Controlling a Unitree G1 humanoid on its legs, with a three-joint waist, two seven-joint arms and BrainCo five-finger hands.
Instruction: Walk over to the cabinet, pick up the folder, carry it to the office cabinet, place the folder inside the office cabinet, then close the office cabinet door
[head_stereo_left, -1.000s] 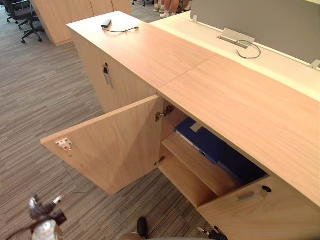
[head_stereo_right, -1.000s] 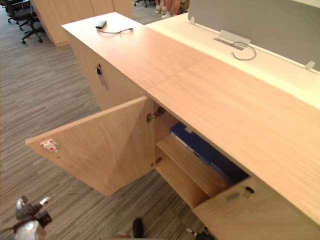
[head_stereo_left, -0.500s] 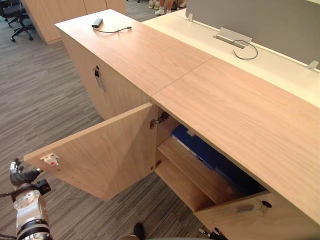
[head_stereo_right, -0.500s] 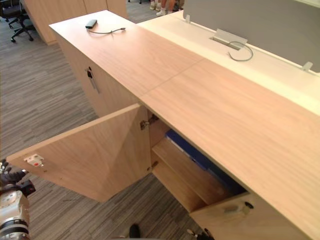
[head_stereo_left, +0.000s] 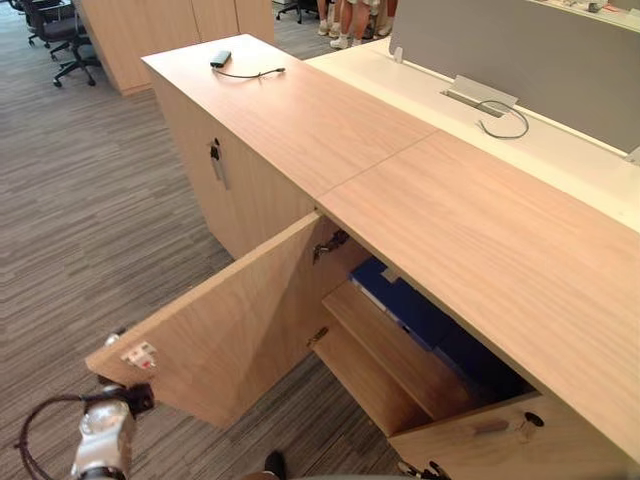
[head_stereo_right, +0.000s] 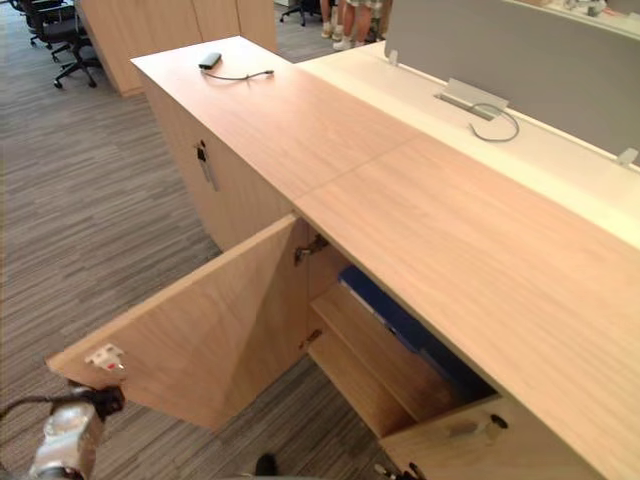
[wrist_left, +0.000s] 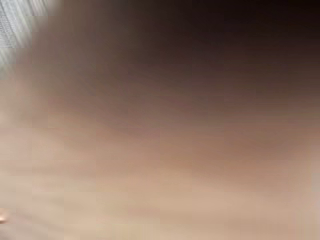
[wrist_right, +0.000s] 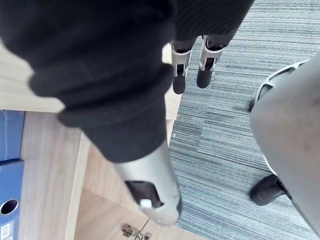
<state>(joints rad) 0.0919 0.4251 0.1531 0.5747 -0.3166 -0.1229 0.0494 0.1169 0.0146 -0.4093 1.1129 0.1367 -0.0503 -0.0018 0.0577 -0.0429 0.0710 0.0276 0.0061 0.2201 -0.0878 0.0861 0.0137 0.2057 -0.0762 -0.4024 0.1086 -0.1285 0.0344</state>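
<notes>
As we looked down from the head camera, a long wooden cabinet (head_stereo_left: 480, 240) ran from the upper left to the lower right of the frame. Its door (head_stereo_left: 230, 320) stood wide open at centre left, swung out over the grey carpet (head_stereo_left: 80, 220). Inside the opening, right of centre, we saw the blue folder (head_stereo_left: 410, 305) lying on the upper shelf (head_stereo_left: 390, 345) just under the cabinet top, with neither hand touching it. A second door (head_stereo_left: 500, 440) stood closed at the lower right.

The left hand (head_stereo_left: 122, 400) sat at the lower left, right against the open door's free upper corner. We could not tell whether its fingers were spread or curled, because the door hid them. In the left wrist view, pale wood lay very close to the camera.

The right hand (wrist_right: 115, 90) hung over the carpet by the cabinet's open front. In its wrist view the fingers (wrist_right: 179, 75) pointed straight, side by side, pinching nothing, with the thumb (wrist_right: 150, 190) set apart. The folder's blue showed at the left edge of that view.

On the cabinet top at the upper left lay a small dark device (head_stereo_left: 221, 59) with a cord. A pale desk (head_stereo_left: 560, 150) with a grey screen (head_stereo_left: 500, 40) ran along the upper right. Office chairs (head_stereo_left: 60, 30) stood in the top left corner, and people's legs (head_stereo_left: 350, 15) showed at the top centre.
</notes>
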